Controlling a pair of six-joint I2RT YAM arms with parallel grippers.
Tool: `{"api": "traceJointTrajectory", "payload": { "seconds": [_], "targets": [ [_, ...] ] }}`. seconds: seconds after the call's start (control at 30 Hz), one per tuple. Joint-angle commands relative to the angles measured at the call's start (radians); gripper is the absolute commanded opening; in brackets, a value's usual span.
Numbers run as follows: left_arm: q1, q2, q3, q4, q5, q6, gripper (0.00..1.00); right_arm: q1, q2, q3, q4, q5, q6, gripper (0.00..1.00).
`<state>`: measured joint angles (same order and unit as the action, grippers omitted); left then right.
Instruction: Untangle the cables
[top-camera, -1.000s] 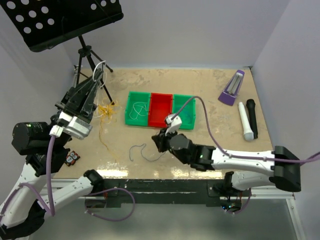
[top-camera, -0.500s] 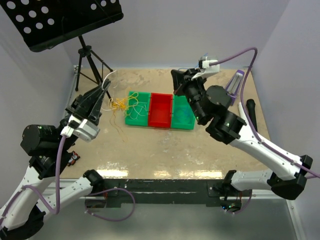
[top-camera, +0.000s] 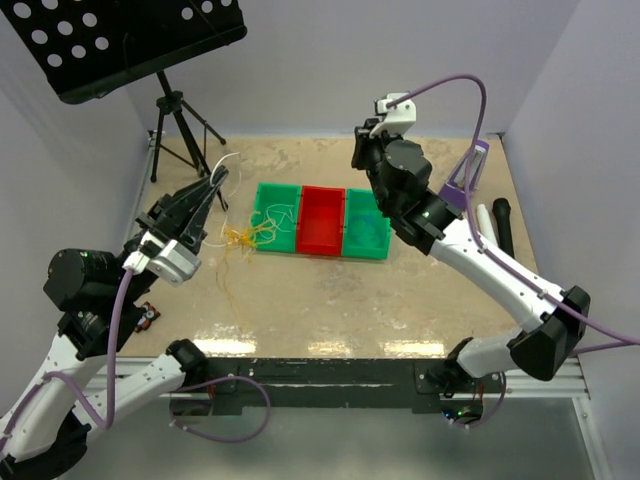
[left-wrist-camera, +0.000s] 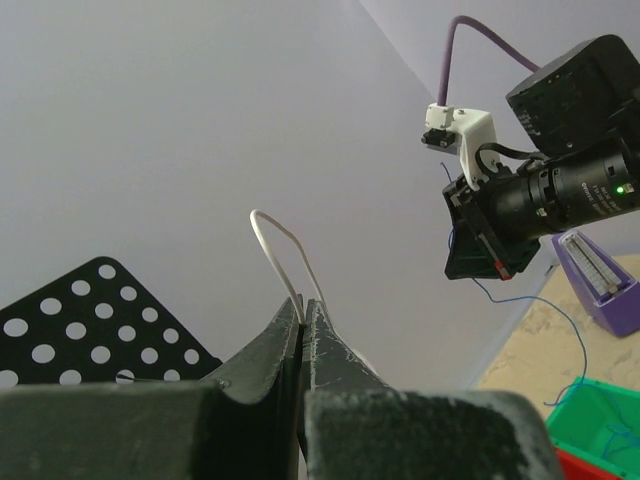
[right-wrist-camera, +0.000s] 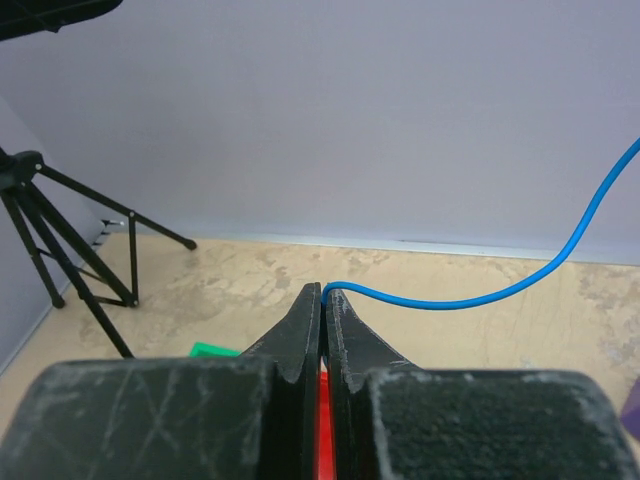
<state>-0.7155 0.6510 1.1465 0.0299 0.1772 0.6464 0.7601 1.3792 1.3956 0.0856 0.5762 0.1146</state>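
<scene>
My left gripper (top-camera: 214, 186) is raised left of the trays and shut on the white cable (top-camera: 224, 164). The cable loops up from the closed tips (left-wrist-camera: 303, 300) in the left wrist view (left-wrist-camera: 277, 232). The yellow-orange cable (top-camera: 245, 237) lies tangled on the table by the left green tray (top-camera: 262, 240). My right gripper (top-camera: 362, 152) is held high behind the trays. Its tips (right-wrist-camera: 325, 292) are shut on the blue-teal cable (right-wrist-camera: 480, 299), which curves off to the right. From the left wrist view that cable (left-wrist-camera: 578, 340) hangs down toward the right green tray (left-wrist-camera: 590, 405).
A red tray (top-camera: 320, 220) sits between the two green trays. A black music stand (top-camera: 120, 40) on a tripod (top-camera: 180, 130) stands at the back left. A purple metronome (top-camera: 465, 175), a white microphone (top-camera: 490, 245) and a black microphone (top-camera: 503, 232) lie at the right.
My right arm rose from the front of the table to high behind the trays, lifting the blue-teal cable. My left gripper came down a little and the yellow-orange tangle moved toward the green tray.
</scene>
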Motion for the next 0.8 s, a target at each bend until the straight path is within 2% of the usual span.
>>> {"api": "traceJointTrajectory", "payload": {
  "seconds": [0.0, 0.37, 0.77],
  "targets": [
    [-0.001, -0.002, -0.004, 0.007, 0.011, -0.022, 0.00, -0.024, 0.004, -0.017, 0.074, -0.026, -0.023, 0.00],
    [-0.001, 0.002, -0.005, 0.016, 0.022, -0.031, 0.00, -0.140, 0.109, -0.145, 0.094, -0.101, 0.082, 0.00],
    [-0.001, 0.001, 0.004, 0.016, 0.022, -0.030, 0.00, -0.180, 0.291, -0.207, 0.037, -0.199, 0.263, 0.00]
  ]
}}
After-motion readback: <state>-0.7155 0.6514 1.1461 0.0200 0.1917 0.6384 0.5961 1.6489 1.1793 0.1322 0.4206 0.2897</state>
